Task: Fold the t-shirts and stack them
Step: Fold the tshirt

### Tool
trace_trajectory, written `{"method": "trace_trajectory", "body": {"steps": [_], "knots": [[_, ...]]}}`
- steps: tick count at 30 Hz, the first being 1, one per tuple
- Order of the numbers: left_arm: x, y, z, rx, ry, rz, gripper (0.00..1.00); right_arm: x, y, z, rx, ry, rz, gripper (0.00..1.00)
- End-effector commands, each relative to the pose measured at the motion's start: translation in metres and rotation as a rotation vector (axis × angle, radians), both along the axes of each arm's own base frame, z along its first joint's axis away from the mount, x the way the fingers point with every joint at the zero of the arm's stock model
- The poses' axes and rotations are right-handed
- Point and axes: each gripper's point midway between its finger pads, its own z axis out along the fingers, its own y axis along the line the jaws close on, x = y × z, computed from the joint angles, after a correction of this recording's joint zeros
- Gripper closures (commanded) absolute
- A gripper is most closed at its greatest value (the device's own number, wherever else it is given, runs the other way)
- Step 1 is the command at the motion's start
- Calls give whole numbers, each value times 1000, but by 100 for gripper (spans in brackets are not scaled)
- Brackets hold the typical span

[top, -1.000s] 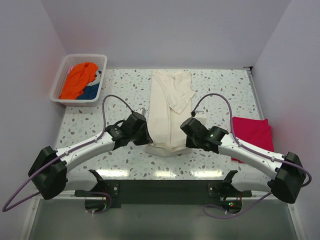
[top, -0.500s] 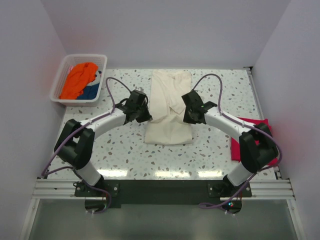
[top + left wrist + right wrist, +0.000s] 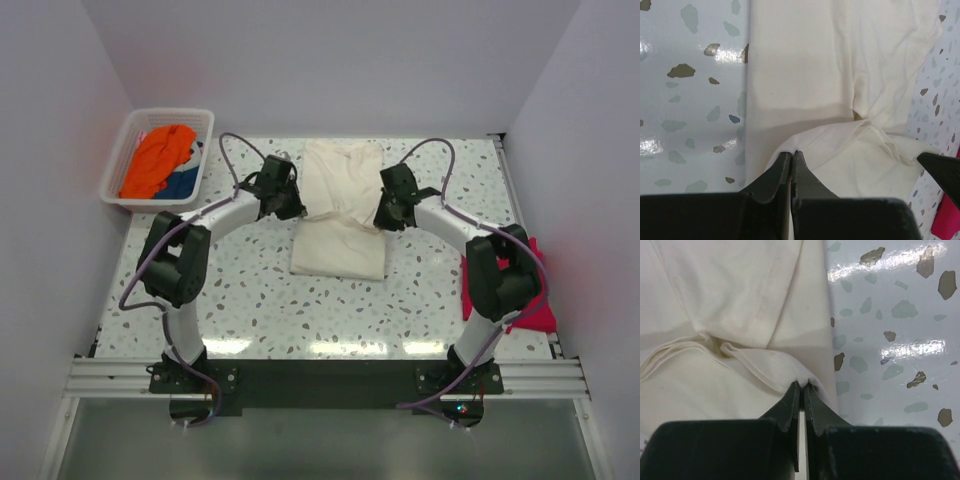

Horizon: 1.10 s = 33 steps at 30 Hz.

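A cream-white t-shirt (image 3: 338, 215) lies lengthwise in the middle of the speckled table, its near end doubled over toward the far end. My left gripper (image 3: 292, 207) is shut on the shirt's left corner (image 3: 805, 142). My right gripper (image 3: 381, 217) is shut on the right corner (image 3: 790, 367). Both hold the lifted cloth above the lower layer (image 3: 805, 60). A crimson-red t-shirt (image 3: 530, 270) lies folded at the right table edge, partly behind the right arm. Orange (image 3: 158, 158) and blue (image 3: 182, 184) t-shirts lie in the basket.
A white slatted basket (image 3: 120, 165) stands at the far left corner of the table. White walls close in the back and both sides. The two arms arch over the table on either side of the cream shirt.
Both grippers have carried the shirt's near corners away from the front edge toward the far end, folding the cloth over itself. Both arms now stretch farther out.
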Motion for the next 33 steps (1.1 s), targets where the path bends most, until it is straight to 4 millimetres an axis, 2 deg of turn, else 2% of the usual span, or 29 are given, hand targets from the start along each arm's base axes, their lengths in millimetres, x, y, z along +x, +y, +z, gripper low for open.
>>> {"method": "trace_trajectory", "body": {"steps": [1,7,14,20,23,26,28,29,31,32,33], "knots": [[24,-2,14,-10,-62,-26,100,26,4,17,67,-65,14,100],[39,1,8,-7,-61,-20,100,44,-2,21,115,-84,5,100],[48,7,-1,-9,-49,-11,100,62,-5,26,159,-109,1,100],[59,6,3,-25,-75,-33,100,73,-7,18,175,-92,-1,100],[64,5,3,-43,-84,-61,91,76,-7,16,179,-88,2,99],[72,7,16,-76,-133,-94,65,82,-16,21,179,-106,-13,93],[78,12,33,-100,-178,-111,55,86,-20,31,192,-127,-13,85],[79,14,40,-101,-197,-123,47,89,-28,37,196,-136,-24,82],[78,19,53,-109,-215,-129,44,89,-33,50,187,-157,-22,67],[77,21,58,-102,-227,-130,43,86,-35,55,173,-161,-15,53],[72,22,64,-100,-236,-129,44,86,-37,60,166,-174,-16,50]]}}
